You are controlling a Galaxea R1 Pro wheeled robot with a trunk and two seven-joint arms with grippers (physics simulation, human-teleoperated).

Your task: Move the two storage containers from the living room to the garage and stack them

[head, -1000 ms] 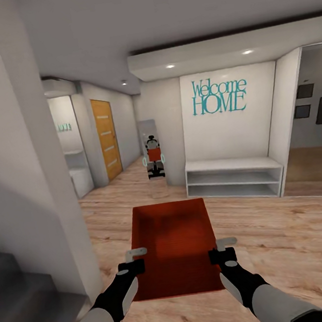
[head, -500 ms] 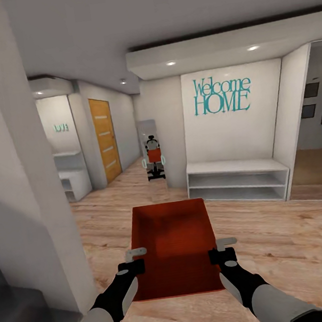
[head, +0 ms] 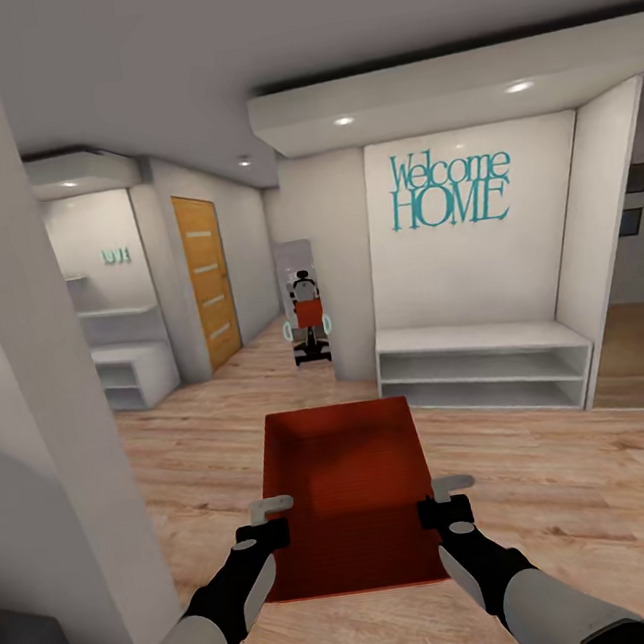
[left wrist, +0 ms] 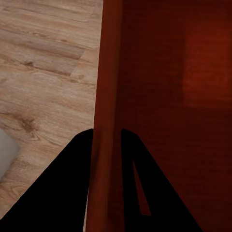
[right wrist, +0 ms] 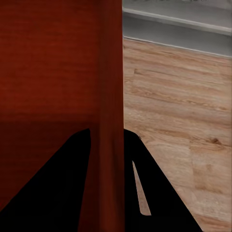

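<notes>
I carry one orange-red storage container (head: 348, 490), an open bin held level in front of me over the light wood-plank floor. My left gripper (head: 270, 520) is shut on its left wall about midway along. On the opposite wall my right gripper (head: 447, 499) is shut the same way. In the left wrist view the thin container wall (left wrist: 108, 111) runs between the two dark fingers (left wrist: 58, 193). The right wrist view has the container wall (right wrist: 111, 96) clamped between its fingers (right wrist: 159, 193) too. A mirror (head: 305, 299) down the hall reflects me with the bin.
A pale wall corner (head: 32, 418) stands close on my left. Ahead right is a low white shelf bench (head: 484, 368) under a "Welcome HOME" sign (head: 450, 188). A hallway with an orange wooden door (head: 205, 281) leads ahead left. A doorway (head: 643, 313) opens at far right.
The whole view has shifted: the left wall corner slid out leftward, and more of the left alcove and its white shelves shows. Both grippers hold the container as before.
</notes>
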